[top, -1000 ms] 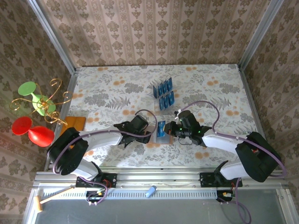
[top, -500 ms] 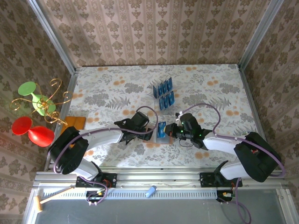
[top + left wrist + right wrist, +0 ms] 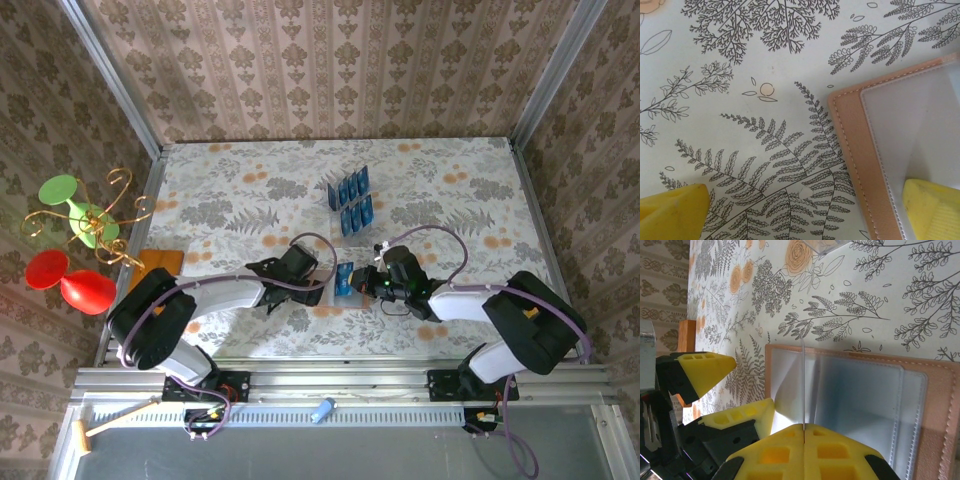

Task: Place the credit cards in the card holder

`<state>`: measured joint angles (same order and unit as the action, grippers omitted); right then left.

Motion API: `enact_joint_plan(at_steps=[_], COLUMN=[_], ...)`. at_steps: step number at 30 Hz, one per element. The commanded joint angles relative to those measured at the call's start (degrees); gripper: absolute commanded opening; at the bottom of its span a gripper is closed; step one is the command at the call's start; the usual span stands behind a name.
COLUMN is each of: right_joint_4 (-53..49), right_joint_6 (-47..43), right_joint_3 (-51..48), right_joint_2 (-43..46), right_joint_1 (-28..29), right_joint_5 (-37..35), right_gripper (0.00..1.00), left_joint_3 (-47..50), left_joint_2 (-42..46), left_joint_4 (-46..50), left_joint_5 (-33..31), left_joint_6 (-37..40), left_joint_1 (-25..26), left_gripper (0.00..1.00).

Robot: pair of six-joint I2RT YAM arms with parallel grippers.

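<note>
Card holder lies opened flat on the flowered table, grey inside up, directly between the two claws.

Left claw: released, fingers spread wide. One yellow finger rests on the holder's clear inner pocket. The other finger sits off the holder's tan rim, over bare cloth.

Right claw: clenched on one blue card, pinched between its yellow fingertips. From the wrist camera the card is seen edge-on as a thin line, standing out ahead of the fingertips over the holder's left-hand pocket. It is held tilted, not upright. Cannot tell whether the card's far edge touches the pocket or hangs just above it; the edge-on view is too poor to say.

The left claw's fingers face the right claw across the holder, near the card but apart from it.

Other blue cards stand in two rows in a clear rack, beyond both claws and well apart from them.

Orange-brown square lies at the table edge, well outboard of the left claw.
</note>
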<state>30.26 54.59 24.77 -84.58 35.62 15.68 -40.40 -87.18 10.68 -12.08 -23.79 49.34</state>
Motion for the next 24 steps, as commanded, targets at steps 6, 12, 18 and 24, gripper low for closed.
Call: enact_joint_plan(at_steps=[6,12,18,24], right_joint_4=[6.3,8.2,8.9,10.7], right_joint_6=[1.2,1.0,0.3,0.5], right_joint_3=[-1.7,-2.3,-2.4,-2.9], right_joint_2=[-1.7,-2.5,-3.8,-5.5], right_joint_1=[0.0,-0.1,0.0,0.0], right_joint_5=[0.3,-0.1,-0.3,0.2], right_gripper=[0.0,0.0,0.0,0.0], left_joint_3=[2.0,2.3,2.4,2.5], left_joint_2=[-0.2,-0.1,-0.2,-0.3], left_joint_4=[0.5,0.4,0.1,0.1], left_joint_5=[-1.0,-1.1,-0.9,-1.0], left_joint_6=[-1.4,-1.6,-1.8,-1.8], left_joint_1=[-0.5,-0.5,-0.6,-0.5], left_gripper=[1.0,1.0,1.0,1.0])
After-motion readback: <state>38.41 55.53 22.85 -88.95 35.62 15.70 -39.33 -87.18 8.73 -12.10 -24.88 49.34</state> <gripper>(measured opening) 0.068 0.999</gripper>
